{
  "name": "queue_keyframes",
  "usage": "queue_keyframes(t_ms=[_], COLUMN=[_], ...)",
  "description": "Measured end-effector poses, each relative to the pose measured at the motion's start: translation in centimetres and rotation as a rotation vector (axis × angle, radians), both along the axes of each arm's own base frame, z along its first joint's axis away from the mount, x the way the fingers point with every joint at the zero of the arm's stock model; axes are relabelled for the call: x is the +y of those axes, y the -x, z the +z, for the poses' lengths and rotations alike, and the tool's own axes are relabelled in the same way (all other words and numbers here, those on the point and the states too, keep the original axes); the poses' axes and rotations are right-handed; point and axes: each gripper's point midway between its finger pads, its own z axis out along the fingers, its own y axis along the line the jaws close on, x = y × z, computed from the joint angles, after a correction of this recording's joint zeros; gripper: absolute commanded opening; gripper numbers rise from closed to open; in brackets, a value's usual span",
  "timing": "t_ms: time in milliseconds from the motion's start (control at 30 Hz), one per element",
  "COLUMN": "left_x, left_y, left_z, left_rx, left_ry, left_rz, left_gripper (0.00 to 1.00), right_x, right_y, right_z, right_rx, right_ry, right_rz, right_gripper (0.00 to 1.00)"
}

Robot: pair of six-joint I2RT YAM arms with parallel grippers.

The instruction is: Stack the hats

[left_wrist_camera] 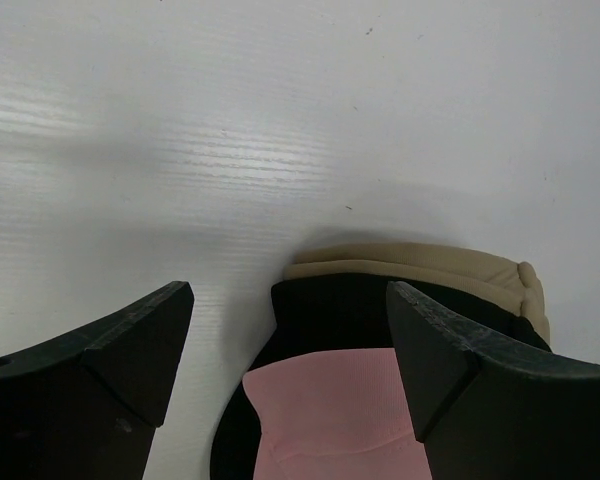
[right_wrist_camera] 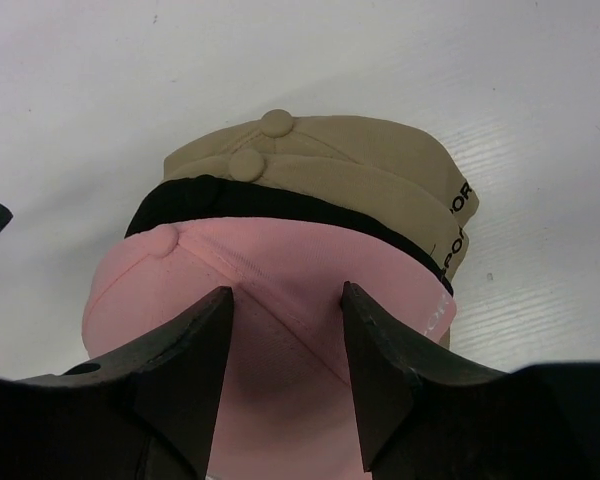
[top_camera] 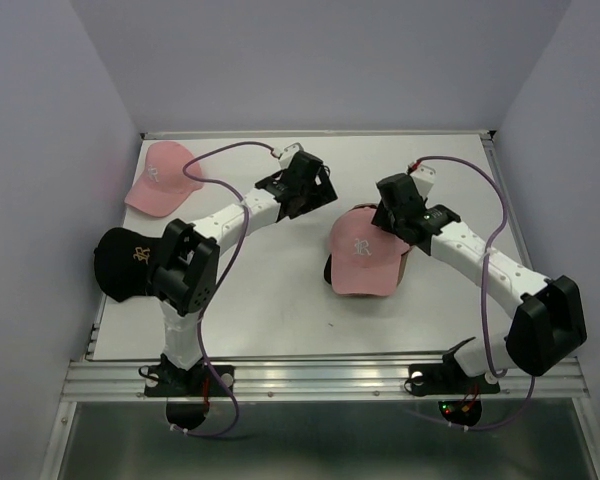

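A stack of hats stands right of centre. A pink hat lies on top, its "R" facing the near edge. Under it the right wrist view shows a black hat and two tan hats. My right gripper is open just above the back of the pink crown, a finger on each side of a seam. My left gripper is open and empty, to the left of and behind the stack. A second pink hat lies at the back left. A second black hat lies at the left edge.
The white table has a raised metal rim along its near edge. Grey walls close in the left, back and right sides. The left arm's elbow is right beside the loose black hat.
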Motion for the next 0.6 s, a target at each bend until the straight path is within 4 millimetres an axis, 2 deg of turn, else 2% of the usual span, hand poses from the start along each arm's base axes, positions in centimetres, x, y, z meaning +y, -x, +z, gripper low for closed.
queue_keyframes(t_ms=[233, 367, 500, 600], left_x=[0.2, 0.6, 1.8, 3.0], left_y=[0.0, -0.5, -0.5, 0.0], left_z=[-0.2, 0.8, 2.3, 5.1], left_rx=[0.011, -0.014, -0.043, -0.094], left_ry=[-0.022, -0.046, -0.077, -0.07], left_rz=[-0.001, 0.015, 0.042, 0.065], left_gripper=[0.94, 0.97, 0.99, 0.99], right_x=[-0.7, -0.9, -0.6, -0.1], right_y=[0.3, 0.6, 0.3, 0.4], right_z=[0.3, 0.9, 3.5, 6.2], right_rx=[-0.022, -0.026, -0.071, -0.125], right_ry=[-0.009, -0.002, -0.013, -0.043], right_rz=[-0.045, -0.036, -0.002, 0.045], right_gripper=[0.65, 0.72, 0.75, 0.76])
